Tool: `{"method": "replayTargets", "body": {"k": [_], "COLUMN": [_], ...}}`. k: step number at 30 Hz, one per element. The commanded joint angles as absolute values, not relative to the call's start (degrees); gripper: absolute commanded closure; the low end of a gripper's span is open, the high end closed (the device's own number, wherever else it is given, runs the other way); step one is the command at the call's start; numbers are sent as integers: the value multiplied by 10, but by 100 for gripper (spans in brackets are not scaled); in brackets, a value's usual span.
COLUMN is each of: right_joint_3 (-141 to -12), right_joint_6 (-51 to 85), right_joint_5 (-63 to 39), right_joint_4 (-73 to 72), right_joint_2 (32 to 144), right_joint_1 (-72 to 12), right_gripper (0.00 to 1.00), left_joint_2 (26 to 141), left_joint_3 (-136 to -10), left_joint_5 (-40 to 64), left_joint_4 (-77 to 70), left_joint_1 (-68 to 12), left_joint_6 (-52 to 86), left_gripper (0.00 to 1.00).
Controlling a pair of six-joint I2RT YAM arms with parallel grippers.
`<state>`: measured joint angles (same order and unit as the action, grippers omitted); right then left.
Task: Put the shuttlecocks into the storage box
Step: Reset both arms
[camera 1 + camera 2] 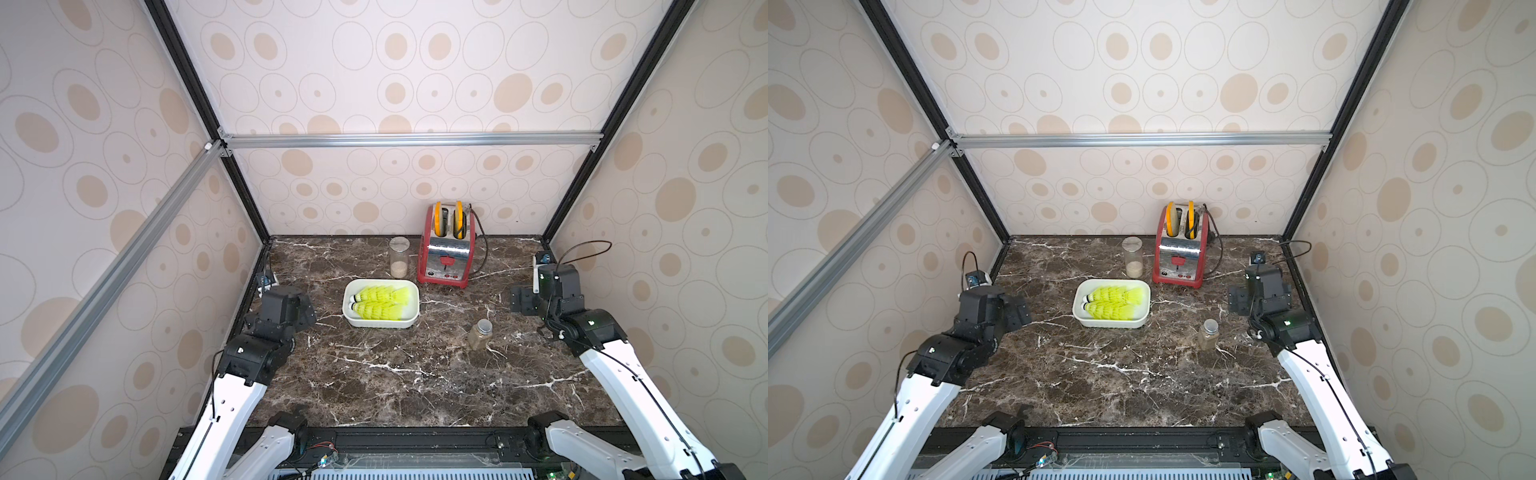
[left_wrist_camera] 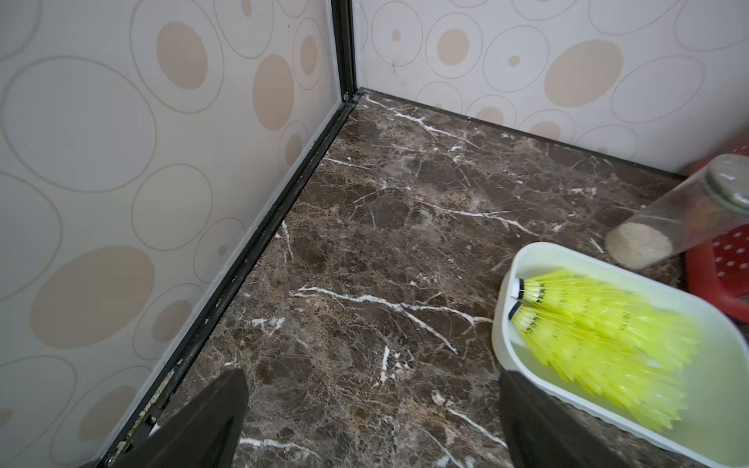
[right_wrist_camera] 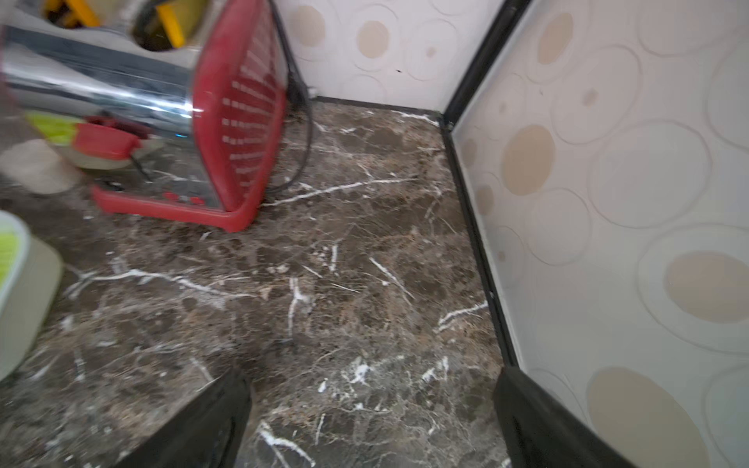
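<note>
left gripper: jaws spread wide with nothing between them. Only bare counter shows in the gap. It is close to the side wall.
right gripper: jaws also wide apart and empty, with bare counter in the gap. It is close to the opposite side wall, and its wrist view is blurred.
counter: dark brown marble with white veins, carrying everything below.
storage box: a shallow white tub with rounded corners. It stands on the counter between the two grippers, nearer the left gripper and on that gripper's inner side. Neither gripper touches it.
shuttlecocks: neon yellow-green, all lying on their sides inside the storage box. They are nested into two rows side by side. The white tips point toward the left gripper and the skirts toward the right gripper. How many are nested in each row cannot be told.
toaster: red and chrome, upright against the back wall. It is ahead of the right gripper, beyond the storage box, with yellow-rimmed pieces in both slots.
tall jar: clear and upright, with pale grains at the bottom. It stands just beside the toaster, on the side toward the left gripper.
small jar: metal-lidded and upright, with a brownish filling. It is between the storage box and the right gripper, nearer the right gripper.
</note>
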<state>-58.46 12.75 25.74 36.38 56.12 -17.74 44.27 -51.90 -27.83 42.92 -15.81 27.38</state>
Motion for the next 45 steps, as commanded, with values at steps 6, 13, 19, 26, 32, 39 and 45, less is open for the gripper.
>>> {"method": "replayTargets", "body": {"k": [6,13,19,26,32,39,45], "right_joint_3": [-443,-325,-219,-158,-152,-173,-184], "right_joint_6": [120,70,15,-5,-28,-53,-38], "right_joint_5": [367,405,389,337,281,217,193], "right_joint_4": [227,118,-48,-203,-329,-407,-460], "right_joint_2": [522,512,513,565,642,722,767], "right_joint_1": [-173,-171,-169,-164,-133,-90,-78], "right_gripper": [0,0,1,1,1,1,1], "left_joint_2": [419,409,400,504,659,764,839], "left_joint_3": [-390,-282,-156,-140,-166,-201,-206], "left_joint_5": [-375,-343,-270,-234,-226,-208,-210], "left_joint_4": [268,115,-110,-216,-344,-443,-522], "left_joint_1": [-158,-158,-146,-84,-78,-77,-73], "left_joint_6": [216,140,36,14,7,-16,-44], "left_gripper": [1,1,1,1,1,1,1]}}
